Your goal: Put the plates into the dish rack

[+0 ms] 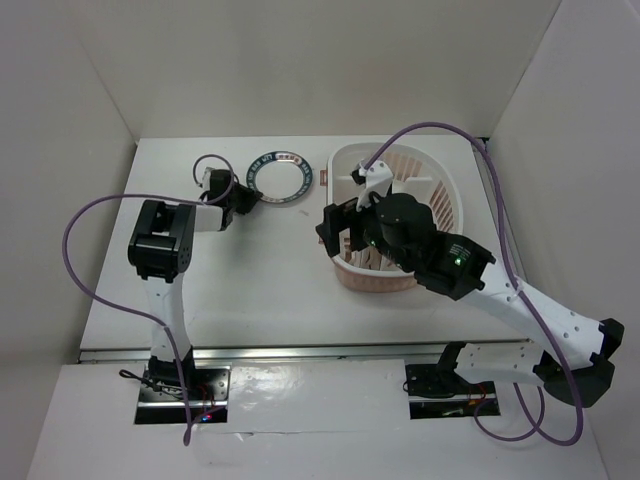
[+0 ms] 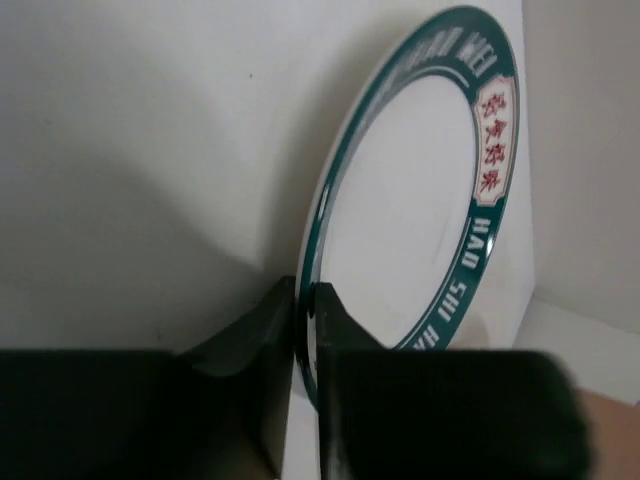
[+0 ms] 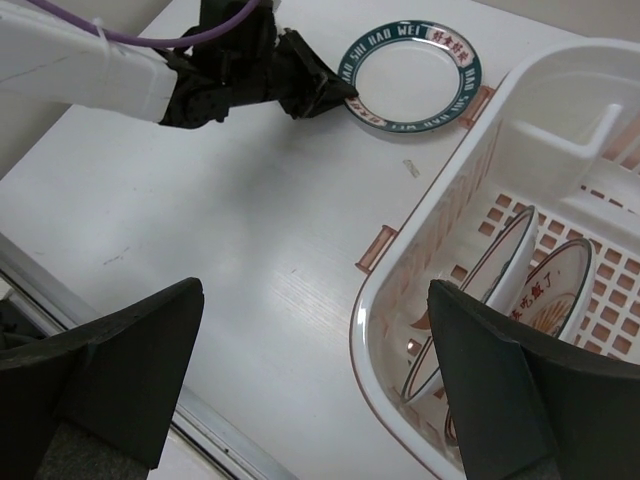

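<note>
The teal-ringed plate lies on the table left of the dish rack. My left gripper is shut on its near-left rim. In the left wrist view the two fingers pinch the teal rim of the plate. My right gripper is open and empty above the rack's left rim. In the right wrist view its fingers straddle the rack's rim. Two plates stand on edge inside the rack, one white with a dark rim and one with red-orange marks. The teal plate and left gripper show beyond.
White walls enclose the table at the back and both sides. The rack has pink handle tabs on its left side. A white divider stands at the rack's far end. The table's metal front edge runs below my right gripper.
</note>
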Tool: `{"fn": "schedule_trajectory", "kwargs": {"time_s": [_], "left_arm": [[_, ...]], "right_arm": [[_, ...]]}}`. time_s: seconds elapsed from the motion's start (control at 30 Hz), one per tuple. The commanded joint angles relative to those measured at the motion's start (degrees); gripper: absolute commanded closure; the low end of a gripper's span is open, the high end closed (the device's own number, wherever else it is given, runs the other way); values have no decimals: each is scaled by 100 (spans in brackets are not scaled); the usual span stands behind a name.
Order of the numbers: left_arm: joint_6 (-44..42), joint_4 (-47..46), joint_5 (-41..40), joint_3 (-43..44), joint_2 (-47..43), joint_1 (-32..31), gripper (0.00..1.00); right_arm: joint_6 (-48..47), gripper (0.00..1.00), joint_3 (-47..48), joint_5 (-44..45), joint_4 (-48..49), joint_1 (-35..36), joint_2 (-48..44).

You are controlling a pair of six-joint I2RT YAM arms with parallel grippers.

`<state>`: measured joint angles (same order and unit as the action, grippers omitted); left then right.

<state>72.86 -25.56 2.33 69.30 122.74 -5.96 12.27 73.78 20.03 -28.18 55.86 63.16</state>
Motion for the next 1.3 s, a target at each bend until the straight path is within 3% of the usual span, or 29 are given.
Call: {"fn": "schedule_trajectory", "kwargs": {"time_s": [0.0, 0.07, 0.2, 0.3, 0.57, 0.6, 0.77, 0.97, 1.13, 1.27], "left_arm": [[-192, 1070, -645, 196, 268, -107, 77], [-193, 1533, -795, 373, 338, -108, 100], [-289, 1633, -716, 515, 391, -108, 100], [-465, 1852, -899, 436, -90, -108, 100], [-904, 3409, -2360, -969, -3586, -292, 100], [-1236, 3409, -2238, -1145, -4356, -292, 100], [-2511, 3295, -1237, -2209, -6548, -564, 100], [-3330, 3743, 90, -2439, -8833, -802, 100], [-3551, 4129, 1136, -2131, -9381, -855, 100], [-3411, 3990, 1534, -1999, -9505, -855, 100]], "right_arm": [[-93, 0, -48, -262, 393, 48, -92], [-93, 0, -179, -360, 445, 48, -163], [-93, 0, -180, -264, 429, 48, -216], [-93, 0, -180, 43, 358, 48, -216], [-559, 0, -654, -175, 1464, -13, -321], [-629, 0, -654, -375, 1543, -100, -217], [-770, 0, -312, -808, 1719, -390, 144], [-1025, 0, -14, -1667, 1957, -1102, 329], [-788, 0, 50, -2082, 1912, -1226, 505], [-578, 0, -65, -2468, 1808, -1226, 505]]}}
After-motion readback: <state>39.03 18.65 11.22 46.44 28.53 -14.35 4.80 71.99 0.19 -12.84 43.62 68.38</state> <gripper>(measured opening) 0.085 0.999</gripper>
